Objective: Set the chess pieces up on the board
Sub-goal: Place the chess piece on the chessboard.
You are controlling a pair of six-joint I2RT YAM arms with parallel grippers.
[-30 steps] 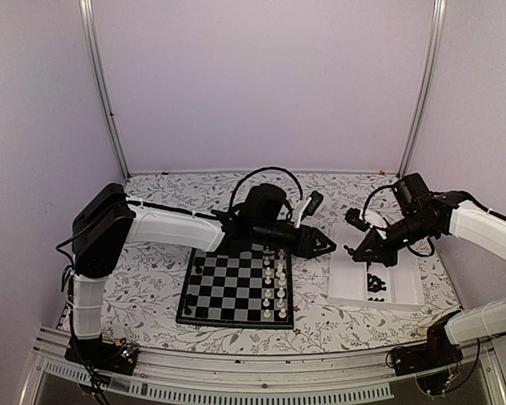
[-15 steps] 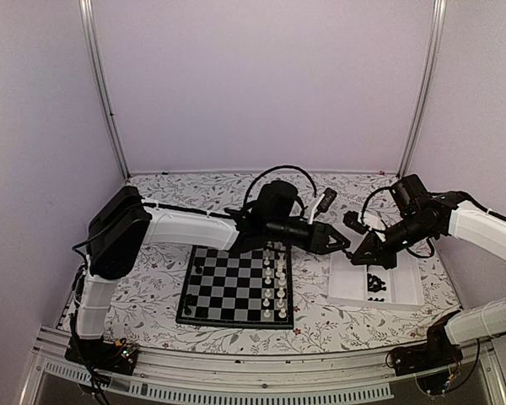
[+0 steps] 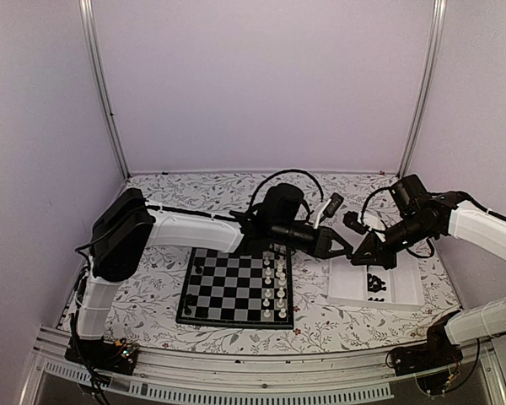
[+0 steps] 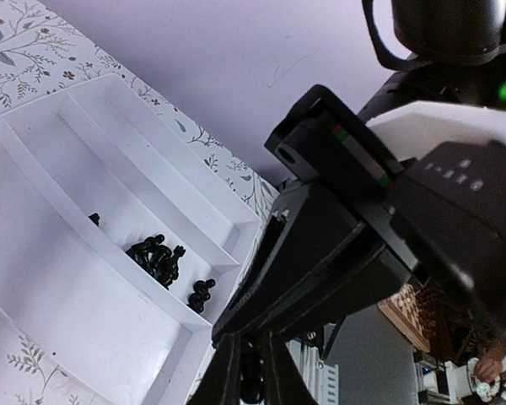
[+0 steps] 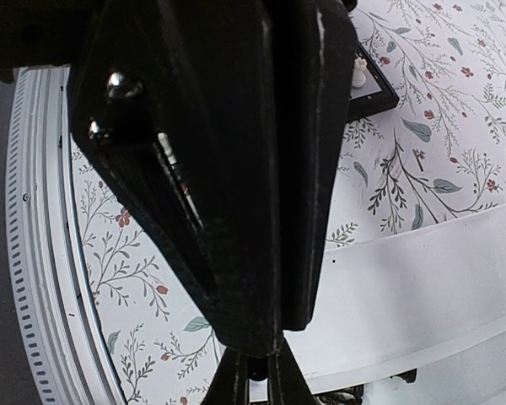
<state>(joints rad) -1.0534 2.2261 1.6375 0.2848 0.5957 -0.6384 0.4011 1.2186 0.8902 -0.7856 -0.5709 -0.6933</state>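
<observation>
The board lies nearest, white pieces along its right side. Beside it, loose chess pieces sit in the white tray. Over the tray's far-left corner, the left pincer and right pincer meet tip to tip, both narrow, pinching one black piece.

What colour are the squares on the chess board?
Black and pale grey on the board, top view.

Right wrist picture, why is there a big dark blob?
Right wrist view: the left arm's black gripper sits right at the lens, shadowed, hiding about a third; left wrist view: the white divided tray shows bright and sharp; top view: even light, no glare.
</observation>
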